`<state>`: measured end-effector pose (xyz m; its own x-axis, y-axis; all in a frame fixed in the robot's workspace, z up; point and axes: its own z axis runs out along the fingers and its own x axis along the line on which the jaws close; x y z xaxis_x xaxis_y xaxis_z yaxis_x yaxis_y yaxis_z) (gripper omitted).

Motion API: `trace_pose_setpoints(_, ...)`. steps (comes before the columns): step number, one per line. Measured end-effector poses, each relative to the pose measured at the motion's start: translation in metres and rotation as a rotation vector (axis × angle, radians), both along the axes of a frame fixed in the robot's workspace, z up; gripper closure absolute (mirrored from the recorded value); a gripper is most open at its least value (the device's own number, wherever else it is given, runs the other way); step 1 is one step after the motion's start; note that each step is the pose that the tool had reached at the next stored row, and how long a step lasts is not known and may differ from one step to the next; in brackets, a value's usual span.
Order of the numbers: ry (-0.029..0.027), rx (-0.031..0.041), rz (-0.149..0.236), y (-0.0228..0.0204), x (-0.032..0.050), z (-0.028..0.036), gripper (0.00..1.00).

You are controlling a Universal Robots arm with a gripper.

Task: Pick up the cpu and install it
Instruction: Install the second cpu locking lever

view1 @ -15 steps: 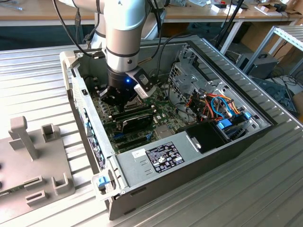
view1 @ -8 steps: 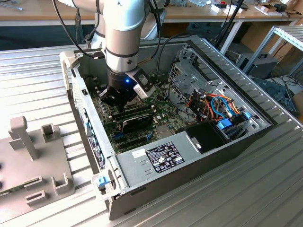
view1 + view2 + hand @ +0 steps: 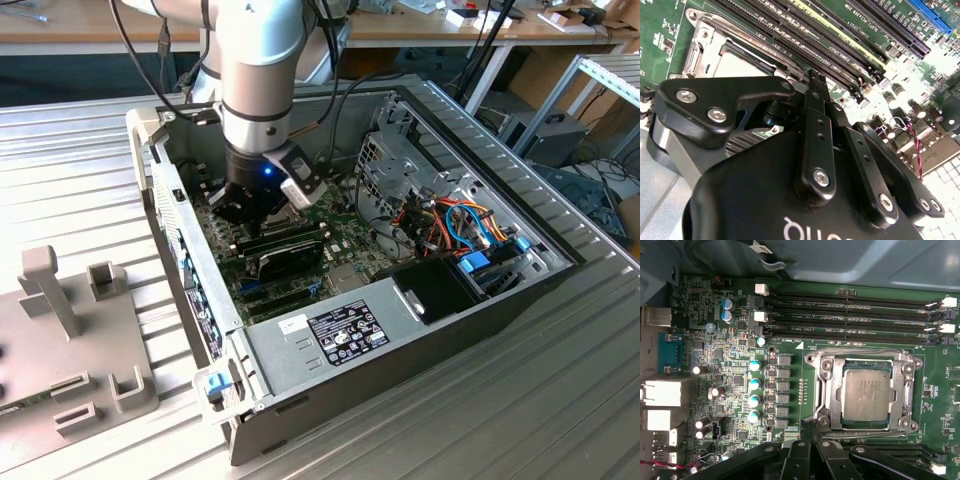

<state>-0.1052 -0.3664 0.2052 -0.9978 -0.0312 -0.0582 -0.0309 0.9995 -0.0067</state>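
Black end effector (image 3: pixel 812 432) fingers sit pinched together, holding nothing, right by the socket (image 3: pixel 827 390) — my cpu (image 3: pixel 868 394) already lies flat inside its metal frame, so it stays put.

Gripper (image 3: pixel 812 80) body hides most of socket (image 3: pixel 715 55) behind jaws; chip (image 3: pixel 735 64) mostly covered there; fingertip gap closed.
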Motion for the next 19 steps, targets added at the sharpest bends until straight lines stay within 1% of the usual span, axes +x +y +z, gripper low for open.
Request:
trace_pose_setpoints(8,-0.0016,-0.0001,0.000,0.0001,-0.0013,-0.0025,0.89)
trace_pose_setpoints(13,-0.0010,-0.0010,0.000,-0.0003,-0.0015,-0.0024,0.89)
trace_pose_setpoints(19,-0.0009,-0.0019,0.000,-0.0027,-0.0014,-0.0024,0.89)
